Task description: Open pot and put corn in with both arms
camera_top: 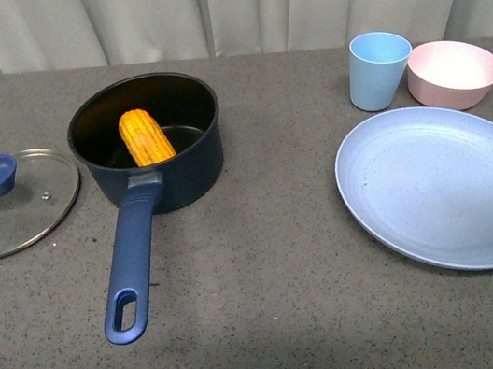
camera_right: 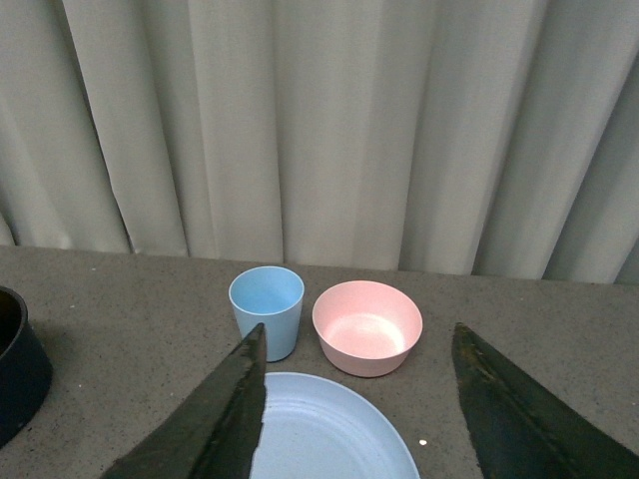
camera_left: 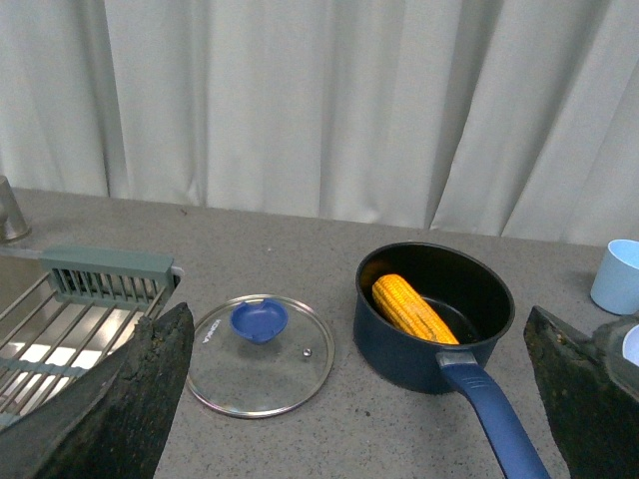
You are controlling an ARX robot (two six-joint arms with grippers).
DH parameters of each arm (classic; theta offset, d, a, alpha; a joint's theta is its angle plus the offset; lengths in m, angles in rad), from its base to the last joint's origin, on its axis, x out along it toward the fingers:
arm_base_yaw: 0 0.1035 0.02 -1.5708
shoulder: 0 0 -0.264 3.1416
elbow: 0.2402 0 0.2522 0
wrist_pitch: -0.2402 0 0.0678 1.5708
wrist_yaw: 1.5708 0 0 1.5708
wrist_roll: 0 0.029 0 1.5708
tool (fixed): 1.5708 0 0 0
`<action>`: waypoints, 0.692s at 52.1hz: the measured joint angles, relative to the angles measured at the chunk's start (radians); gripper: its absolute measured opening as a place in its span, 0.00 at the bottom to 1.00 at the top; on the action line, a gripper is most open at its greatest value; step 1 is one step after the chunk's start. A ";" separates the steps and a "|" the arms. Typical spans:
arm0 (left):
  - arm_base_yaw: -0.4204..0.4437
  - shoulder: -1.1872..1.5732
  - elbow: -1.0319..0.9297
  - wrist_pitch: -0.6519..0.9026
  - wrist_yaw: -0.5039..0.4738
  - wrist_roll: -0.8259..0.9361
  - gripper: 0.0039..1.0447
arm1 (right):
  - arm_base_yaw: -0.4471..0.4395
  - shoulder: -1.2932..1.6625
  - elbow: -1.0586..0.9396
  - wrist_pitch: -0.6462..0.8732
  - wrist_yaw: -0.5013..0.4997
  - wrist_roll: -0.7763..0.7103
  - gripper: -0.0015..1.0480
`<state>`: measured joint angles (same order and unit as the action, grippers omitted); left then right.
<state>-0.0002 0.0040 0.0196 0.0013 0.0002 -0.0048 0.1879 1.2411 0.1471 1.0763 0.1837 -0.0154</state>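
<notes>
The corn (camera_top: 146, 136) leans inside the open pot (camera_top: 150, 144), glass lid (camera_top: 11, 201) beside it on the tabletop (camera_top: 280, 330). The left gripper (camera_left: 359, 399) stands spread wide and the right gripper is partly closed and closing, both empty, well clear of the pot.

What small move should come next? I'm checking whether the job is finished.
Probably just hold both arms back: the corn already lies inside the pot, and the glass lid rests on the counter beside it. The left gripper is open and the right gripper is partly closed and closing, both empty.
</notes>
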 joint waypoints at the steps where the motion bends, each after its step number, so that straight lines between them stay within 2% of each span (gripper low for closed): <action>1: 0.000 0.000 0.000 0.000 0.000 0.000 0.94 | -0.007 -0.018 -0.009 -0.008 -0.005 0.001 0.48; 5: 0.000 0.000 0.000 0.000 0.000 0.000 0.94 | -0.029 -0.091 -0.041 -0.047 -0.029 0.002 0.34; 13: 0.000 0.000 0.000 0.000 0.000 0.000 0.94 | -0.076 -0.258 -0.092 -0.166 -0.074 0.004 0.01; 19: 0.000 0.000 0.000 0.000 0.000 0.000 0.94 | -0.097 -0.349 -0.111 -0.237 -0.097 0.005 0.01; 23: 0.000 0.000 0.000 0.000 0.000 0.000 0.94 | -0.157 -0.418 -0.123 -0.296 -0.175 0.005 0.01; 36: 0.000 0.000 0.000 0.000 0.000 0.000 0.94 | -0.185 -0.590 -0.140 -0.444 -0.182 0.005 0.01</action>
<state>-0.0002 0.0036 0.0196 0.0013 0.0002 -0.0048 0.0029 0.6514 0.0074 0.6327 0.0021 -0.0101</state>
